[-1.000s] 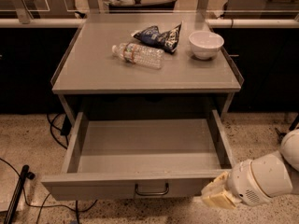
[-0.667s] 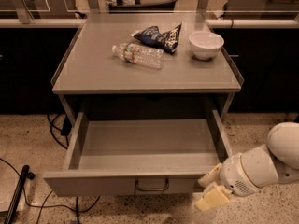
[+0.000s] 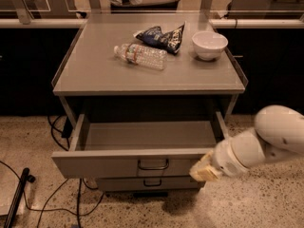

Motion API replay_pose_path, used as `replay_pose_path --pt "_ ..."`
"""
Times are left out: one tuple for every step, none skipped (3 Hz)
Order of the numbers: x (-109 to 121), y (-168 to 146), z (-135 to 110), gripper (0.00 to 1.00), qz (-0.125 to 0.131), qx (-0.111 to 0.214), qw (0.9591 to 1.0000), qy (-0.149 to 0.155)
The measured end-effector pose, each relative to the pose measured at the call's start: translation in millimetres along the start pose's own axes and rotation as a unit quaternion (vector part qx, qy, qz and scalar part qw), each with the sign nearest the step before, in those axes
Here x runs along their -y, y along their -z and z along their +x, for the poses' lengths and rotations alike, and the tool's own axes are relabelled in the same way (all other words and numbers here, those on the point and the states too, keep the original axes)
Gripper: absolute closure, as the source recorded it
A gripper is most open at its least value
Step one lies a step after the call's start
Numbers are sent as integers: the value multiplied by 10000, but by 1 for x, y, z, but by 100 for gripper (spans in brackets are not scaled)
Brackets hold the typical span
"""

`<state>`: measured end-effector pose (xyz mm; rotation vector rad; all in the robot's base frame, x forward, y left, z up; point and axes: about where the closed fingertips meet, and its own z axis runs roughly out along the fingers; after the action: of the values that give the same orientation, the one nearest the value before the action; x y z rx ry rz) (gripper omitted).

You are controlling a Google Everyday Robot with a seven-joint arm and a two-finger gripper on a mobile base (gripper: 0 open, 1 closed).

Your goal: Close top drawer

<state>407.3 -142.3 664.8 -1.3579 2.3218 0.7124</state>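
Observation:
The top drawer [image 3: 109,165] is a wide, shallow grey drawer, pulled partly out of the grey cabinet, and shows nothing inside it. Its flat front carries a small dark loop handle [image 3: 153,165] at the centre. My gripper [image 3: 203,170] is at the end of a white arm coming in from the right. It sits against the right end of the drawer front.
On the cabinet top [image 3: 95,70] lie a plastic water bottle [image 3: 140,55], a dark chip bag [image 3: 160,37] and a white bowl [image 3: 209,44]. A lower drawer [image 3: 152,183] shows beneath. Cables [image 3: 57,198] and a black pole [image 3: 16,196] lie on the floor at left.
The drawer has slid partway back into the cabinet. My gripper has moved in with it, staying at the right end of the drawer front.

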Motion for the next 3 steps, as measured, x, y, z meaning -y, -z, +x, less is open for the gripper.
replay_pose_path --pt "48 -10 -39 100 100 -107 9998 146" --pt "48 -10 -39 98 100 -107 9998 146" --pt "48 -10 -39 75 99 -107 9998 146"
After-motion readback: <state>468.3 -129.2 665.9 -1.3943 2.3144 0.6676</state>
